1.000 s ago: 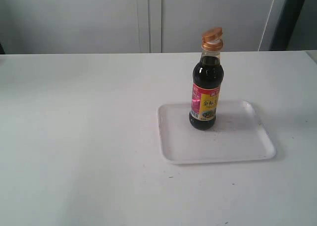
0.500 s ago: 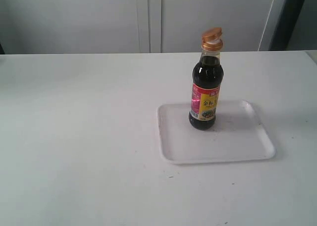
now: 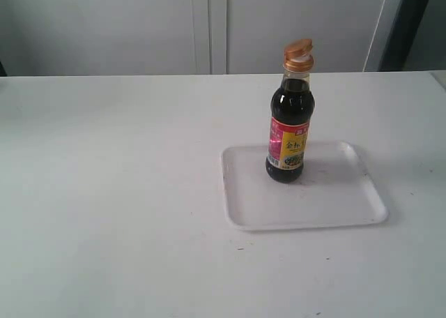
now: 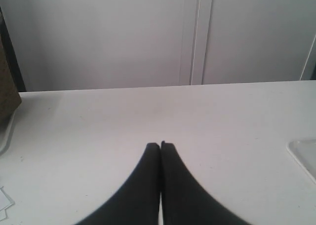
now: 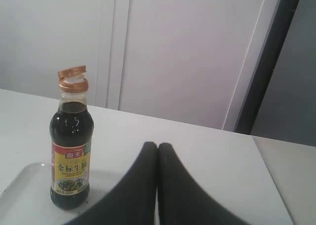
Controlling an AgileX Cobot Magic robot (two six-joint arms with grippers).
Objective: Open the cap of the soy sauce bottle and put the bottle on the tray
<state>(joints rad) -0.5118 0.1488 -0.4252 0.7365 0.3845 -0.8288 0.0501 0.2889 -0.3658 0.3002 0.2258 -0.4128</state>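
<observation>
The soy sauce bottle stands upright on the white tray, near the tray's far left part. Its copper-orange cap is flipped open, the lid tilted up above the neck. In the right wrist view the bottle and its raised cap stand apart from my right gripper, which is shut with nothing in it. My left gripper is shut and empty over bare table, with a corner of the tray off to one side. Neither gripper shows in the exterior view.
The white table carries the tray. Grey cabinet panels rise behind the table's far edge. A brown object and a pale rim sit at the border of the left wrist view.
</observation>
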